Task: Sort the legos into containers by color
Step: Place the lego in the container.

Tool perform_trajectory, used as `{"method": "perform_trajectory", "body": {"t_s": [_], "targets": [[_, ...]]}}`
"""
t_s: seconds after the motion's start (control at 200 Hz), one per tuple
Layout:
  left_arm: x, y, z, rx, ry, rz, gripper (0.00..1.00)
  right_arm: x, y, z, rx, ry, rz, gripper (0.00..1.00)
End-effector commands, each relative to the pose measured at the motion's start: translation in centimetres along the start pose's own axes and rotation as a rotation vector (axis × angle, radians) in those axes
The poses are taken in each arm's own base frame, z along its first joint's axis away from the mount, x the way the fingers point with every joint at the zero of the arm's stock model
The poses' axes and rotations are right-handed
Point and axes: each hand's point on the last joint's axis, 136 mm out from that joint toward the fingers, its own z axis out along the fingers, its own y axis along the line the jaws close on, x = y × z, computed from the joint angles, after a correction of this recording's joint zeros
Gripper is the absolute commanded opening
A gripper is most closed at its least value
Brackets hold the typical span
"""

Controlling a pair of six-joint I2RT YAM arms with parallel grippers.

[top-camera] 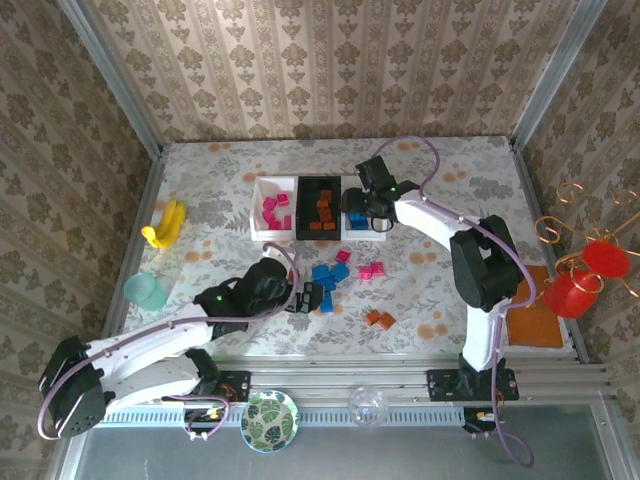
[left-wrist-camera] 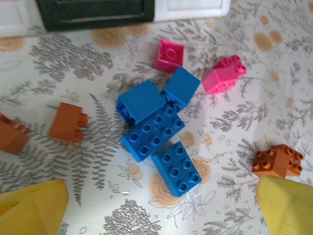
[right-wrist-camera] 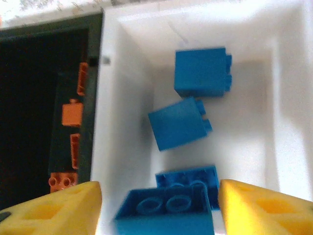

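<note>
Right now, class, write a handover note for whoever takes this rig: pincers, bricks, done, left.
Left pincer: open, above loose blue bricks.
Right pincer: open over the right white tray, a blue brick between its fingers, gaps either side.
Done: pink bricks in the left white tray, orange bricks in the black tray, blue bricks in the right.
Left: the loose blue, pink pieces and orange pieces on the table.

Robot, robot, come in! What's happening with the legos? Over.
Left fingers open above loose blue bricks. Right fingers apart over white tray, blue brick between. Nothing in the way.
</note>
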Motion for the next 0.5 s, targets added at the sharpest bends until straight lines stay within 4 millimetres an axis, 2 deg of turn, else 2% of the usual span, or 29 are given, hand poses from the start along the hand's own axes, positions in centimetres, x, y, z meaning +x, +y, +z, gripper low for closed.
{"method": "perform_trajectory", "body": {"t_s": [0.0,0.1,0.215,0.495], "targets": [[0.4,-1.9,0.6,0.081,0.031,0.041,1.0,-0.5,0.4,-0.6,-0.007,0.006,0.028,0.7],[1.0,-3.2,1.4,0.119,0.072,0.085,1.0,-0.9,0.6,-1.9,-0.026,-0.015,0.029,0.71],[1.8,-5.6,2.4,0.181,0.131,0.164,0.99,-0.6,0.5,-3.7,-0.045,-0.044,0.03,0.71],[5.2,-10.9,6.7,0.264,0.314,0.357,0.83,2.8,-2.1,-6.9,-0.045,-0.065,0.044,0.72]]}}
